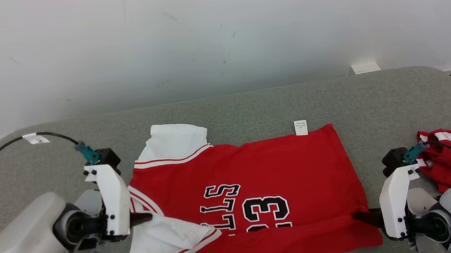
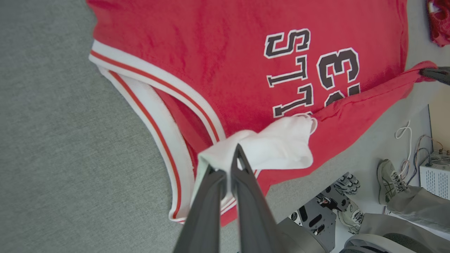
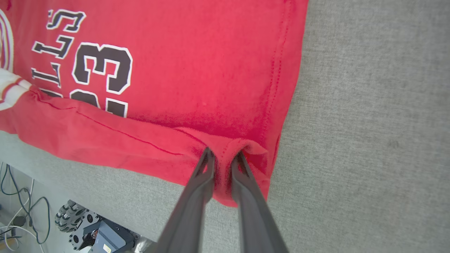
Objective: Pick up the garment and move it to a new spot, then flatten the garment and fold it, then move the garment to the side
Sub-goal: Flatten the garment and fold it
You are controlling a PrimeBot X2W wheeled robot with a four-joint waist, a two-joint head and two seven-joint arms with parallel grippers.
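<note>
Fold step is in hand, imo: garment lies print-up, mostly flat on the grey surface, in the middle and close to the near edge, w/ its near long side lifted and already rolling over onto itself. Left jaws are clamped on the white sleeve trim at the near-left corner, and right jaws are clamped on the red hem corner at near-right, so cloth is pinched in both. Next I'd carry both corners away from me together, at the same height and pace, keeping the edge taut between the 2 grips so the crease runs straight, then lay it toward the far side. Long axis runs left-right across the surface. Shoulder end points to my left and hem end to my right, w/ a small white label at the far hem corner.
</note>
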